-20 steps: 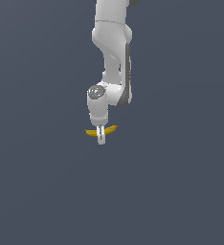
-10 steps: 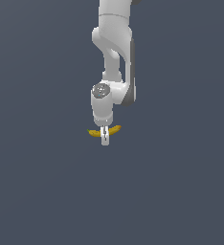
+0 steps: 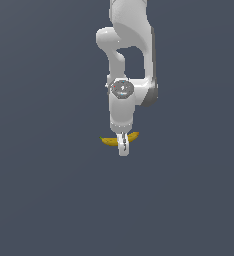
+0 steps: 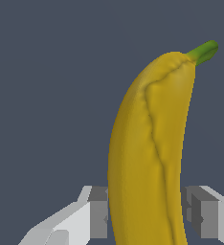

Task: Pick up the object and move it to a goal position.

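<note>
The yellow banana (image 3: 109,141) lies crosswise between the fingers of my white gripper (image 3: 123,147), one end sticking out on each side. In the wrist view the banana (image 4: 147,143) fills the middle, with its green stem pointing away from the gripper. My gripper (image 4: 145,215) is shut on its body, one grey finger pad (image 4: 98,213) pressed on each side. The arm comes down from above, with the gripper pointing straight down. I cannot tell whether the banana touches the surface below.
A plain dark grey surface (image 3: 49,200) surrounds the arm on all sides. No other object or goal marker shows.
The gripper, with the banana in it, has moved slightly toward the exterior view's right and a little lower in the picture. The arm's upper links have shifted with it.
</note>
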Controlling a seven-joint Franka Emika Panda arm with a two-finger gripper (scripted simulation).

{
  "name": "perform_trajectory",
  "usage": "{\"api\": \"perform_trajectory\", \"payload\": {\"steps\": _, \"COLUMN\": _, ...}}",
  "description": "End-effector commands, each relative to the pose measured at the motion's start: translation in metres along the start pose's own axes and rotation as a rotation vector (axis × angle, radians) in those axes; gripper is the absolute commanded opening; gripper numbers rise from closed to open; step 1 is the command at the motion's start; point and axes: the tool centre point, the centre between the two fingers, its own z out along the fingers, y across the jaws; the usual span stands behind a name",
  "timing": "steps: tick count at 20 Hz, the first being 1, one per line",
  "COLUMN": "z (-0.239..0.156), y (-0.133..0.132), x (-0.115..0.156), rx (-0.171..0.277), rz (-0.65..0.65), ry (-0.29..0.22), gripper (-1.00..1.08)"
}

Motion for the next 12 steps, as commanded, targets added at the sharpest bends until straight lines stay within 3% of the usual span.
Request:
{"api": "perform_trajectory", "payload": {"steps": 1, "z": -0.015, "y": -0.014, "x": -0.013, "rx": 0.001, "rz": 0.001, "ry": 0.001, "gripper": -1.0}}
{"api": "perform_trajectory", "payload": {"steps": 12, "z": -0.044, "y": -0.046, "x": -0.04, "rx": 0.0, "rz": 0.0, "ry": -0.001, "gripper": -1.0}}
